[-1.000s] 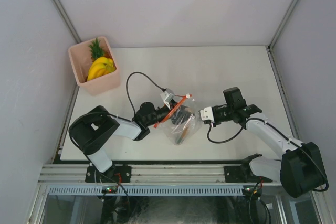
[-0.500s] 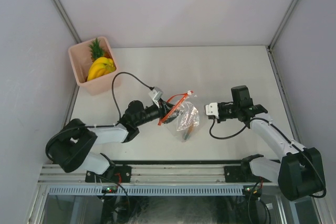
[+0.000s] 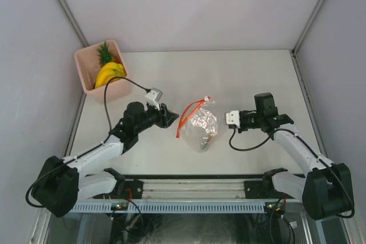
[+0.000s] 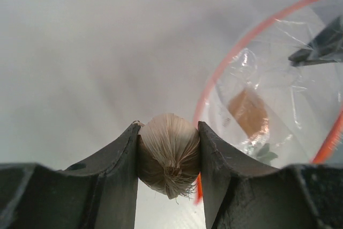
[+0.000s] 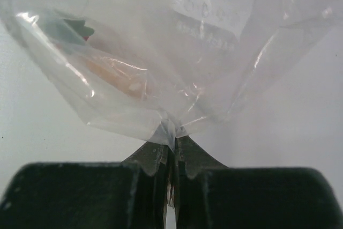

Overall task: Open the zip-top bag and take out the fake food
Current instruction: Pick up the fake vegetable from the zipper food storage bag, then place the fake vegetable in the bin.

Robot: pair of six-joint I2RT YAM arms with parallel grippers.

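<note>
Around the zip-top bag (image 3: 201,128), the desk (image 3: 246,78) lies bare toward 12 and 1 o'clock up to the back wall. At 9 o'clock the left hand (image 3: 170,117), filled by a garlic-like bulb (image 4: 169,151), stands just beside the bag's gaping red-orange mouth. At 3 o'clock the right hand (image 3: 222,124) pinches the plastic, closing that side. The pink bin (image 3: 111,91) blocks the 10 o'clock corner.

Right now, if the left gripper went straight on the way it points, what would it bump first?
Probably the zip-top bag: its orange-rimmed mouth lies just ahead, slightly right of the left gripper, which grips a beige toy bulb. Depth is hard to judge.
</note>
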